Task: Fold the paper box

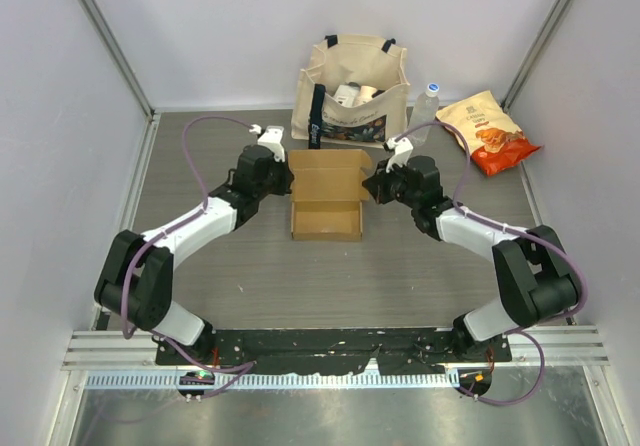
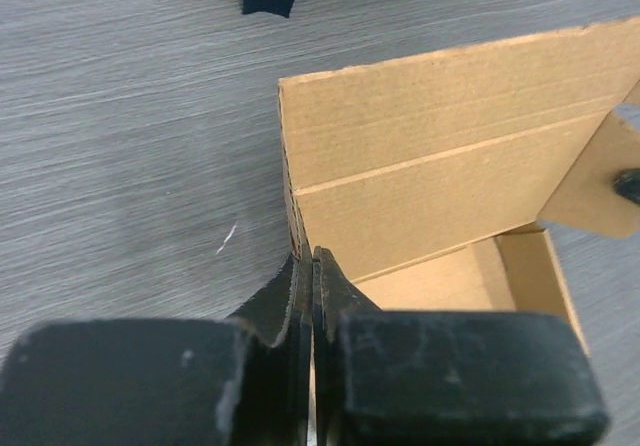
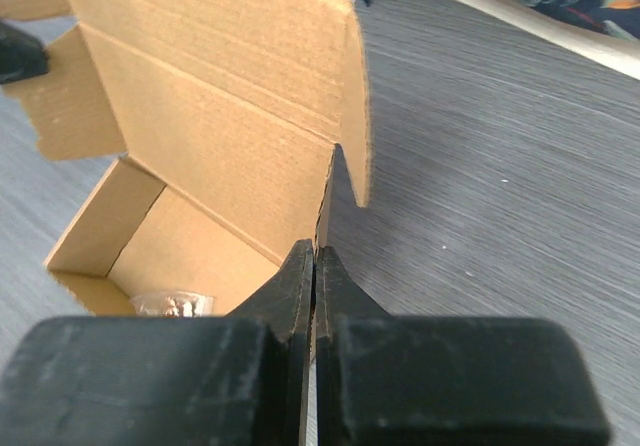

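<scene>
Item: paper box (image 1: 326, 206), plain brown card, resting on the table (image 1: 330, 286) midway between the two arms, open side up. The shallow tray sits on the near side, and the lid panel rises from the box's far wall with a crease line across it and a side flap at each end. Long axis: left to right, in line with the two grippers. Left gripper (image 2: 308, 258): at the box's left end, fingers drawn together on the left edge of the raised lid panel, with no gap showing between them. Right gripper (image 3: 315, 254): at the box's right end, pinched the same way on the right edge of the raised lid panel, just below the lid's right flap. Neither arm is nearer, each having its own end. Contents: a small glinting object in the tray's near corner, too unclear to name. Beyond the box's far side: tote bag (image 1: 352, 91), close behind the lid; bottle (image 1: 427, 106) and snack packet (image 1: 490, 131) lie beyond and to the box's right, well apart from it. Judgement: the lid hinge runs parallel to the line between the grippers, so the closing fold would likely swing toward the box's near side while both lid edges are held.
</scene>
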Available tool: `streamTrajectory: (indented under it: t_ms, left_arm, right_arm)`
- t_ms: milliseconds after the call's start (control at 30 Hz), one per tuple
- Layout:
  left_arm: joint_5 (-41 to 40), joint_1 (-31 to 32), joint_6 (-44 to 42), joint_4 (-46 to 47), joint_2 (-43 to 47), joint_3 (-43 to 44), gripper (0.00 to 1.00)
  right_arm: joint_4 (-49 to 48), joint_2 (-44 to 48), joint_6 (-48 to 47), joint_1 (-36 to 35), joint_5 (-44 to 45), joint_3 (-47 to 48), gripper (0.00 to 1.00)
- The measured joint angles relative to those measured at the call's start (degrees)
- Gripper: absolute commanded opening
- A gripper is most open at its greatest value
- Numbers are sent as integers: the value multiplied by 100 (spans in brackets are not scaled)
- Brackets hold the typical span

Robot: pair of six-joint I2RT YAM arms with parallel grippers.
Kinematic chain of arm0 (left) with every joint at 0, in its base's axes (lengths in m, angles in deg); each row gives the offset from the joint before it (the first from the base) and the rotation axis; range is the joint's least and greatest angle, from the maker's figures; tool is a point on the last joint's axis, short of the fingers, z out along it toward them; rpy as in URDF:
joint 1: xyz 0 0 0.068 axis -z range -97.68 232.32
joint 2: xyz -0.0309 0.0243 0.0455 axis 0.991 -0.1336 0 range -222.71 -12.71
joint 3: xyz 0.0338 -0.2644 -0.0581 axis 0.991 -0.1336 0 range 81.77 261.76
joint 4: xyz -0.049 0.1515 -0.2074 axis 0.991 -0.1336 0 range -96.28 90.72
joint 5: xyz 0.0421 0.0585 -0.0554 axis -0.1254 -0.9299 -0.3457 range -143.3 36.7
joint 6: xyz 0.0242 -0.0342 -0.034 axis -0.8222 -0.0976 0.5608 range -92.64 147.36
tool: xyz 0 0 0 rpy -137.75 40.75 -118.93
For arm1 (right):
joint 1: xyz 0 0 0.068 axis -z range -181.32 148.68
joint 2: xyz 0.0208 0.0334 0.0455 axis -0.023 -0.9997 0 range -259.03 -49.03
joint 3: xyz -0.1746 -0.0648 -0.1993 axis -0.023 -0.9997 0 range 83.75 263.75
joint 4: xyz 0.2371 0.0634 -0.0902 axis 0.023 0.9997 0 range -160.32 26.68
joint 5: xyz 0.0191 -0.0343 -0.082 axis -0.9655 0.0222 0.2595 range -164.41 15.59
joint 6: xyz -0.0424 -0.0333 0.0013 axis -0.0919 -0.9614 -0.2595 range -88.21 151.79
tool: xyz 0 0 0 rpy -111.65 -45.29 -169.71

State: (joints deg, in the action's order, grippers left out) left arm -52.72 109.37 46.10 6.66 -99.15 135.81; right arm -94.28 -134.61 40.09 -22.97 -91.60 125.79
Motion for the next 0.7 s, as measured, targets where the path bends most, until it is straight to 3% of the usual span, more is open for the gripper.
streamTrajectory:
  t_ms: [333,500,700]
  left_arm:
    - [-1768,835,-240,-55,-15,50,0]
    - [-2918,1322,-214,437,-109,48,0]
    - [-3880,1851,-168,1113,-293,-7,0]
  right_arm:
    - [929,142,691,-848,2514,570,5]
    - [990,142,1019,-1255,3735,649,5]
    - [717,144,1237,-1451,4605,393,6]
